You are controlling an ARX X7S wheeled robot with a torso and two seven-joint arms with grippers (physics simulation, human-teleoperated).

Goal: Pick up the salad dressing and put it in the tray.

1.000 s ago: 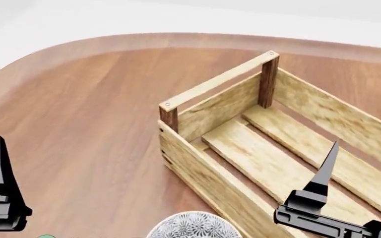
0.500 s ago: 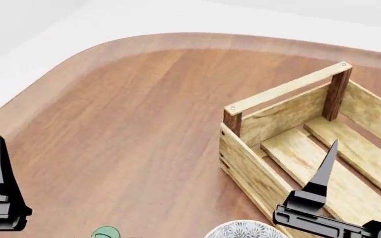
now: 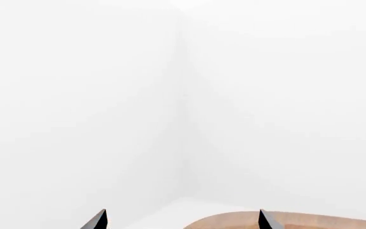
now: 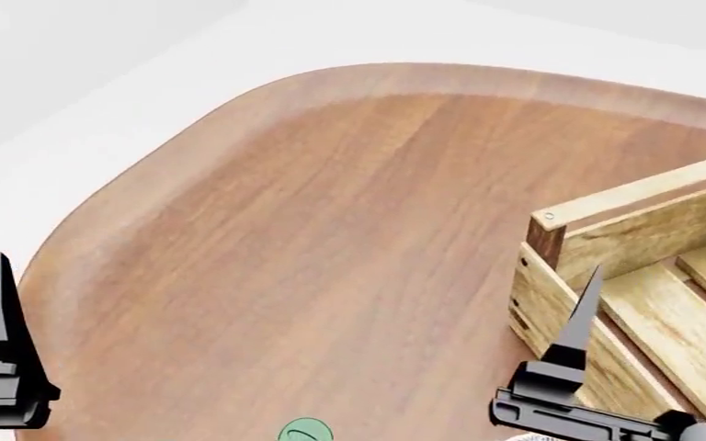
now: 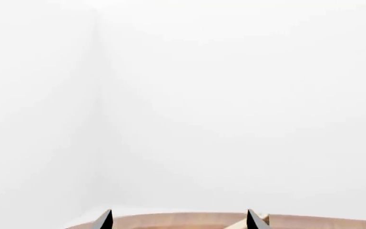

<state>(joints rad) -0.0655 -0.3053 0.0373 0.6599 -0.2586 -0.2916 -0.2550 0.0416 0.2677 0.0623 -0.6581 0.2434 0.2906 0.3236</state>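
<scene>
A: White walls and a rounded wooden table (image 4: 328,230) are most of what we have in front of us. Where's the dressing (image 4: 304,431)?

B: At the very bottom edge of our head view, only a pale-green cap showing, standing on the table between our two arms. The tray (image 4: 574,276) is off to our right, cut by the frame, and nothing shows in the part we see.

A: And our grippers?

B: The left gripper (image 3: 181,220) shows two fingertips well apart in its wrist view, so it's spread wide with nothing between them. Same for the right gripper (image 5: 177,220): tips apart, nothing held. Both wrist cameras look out at the wall and the far table edge, not down at the dressing.

A: So what worries us?

B: We'd say the pick hasn't begun, and we're nearly blind to the target. If we reach now, we steer by a sliver of cap; a descent slightly off could clip the cap and tip it over, since we can't see its body or how tall it is.

A: And the tray?

B: The right arm hangs just in front of the tray's near corner in our view. A careless swing could knock the corner post.
</scene>
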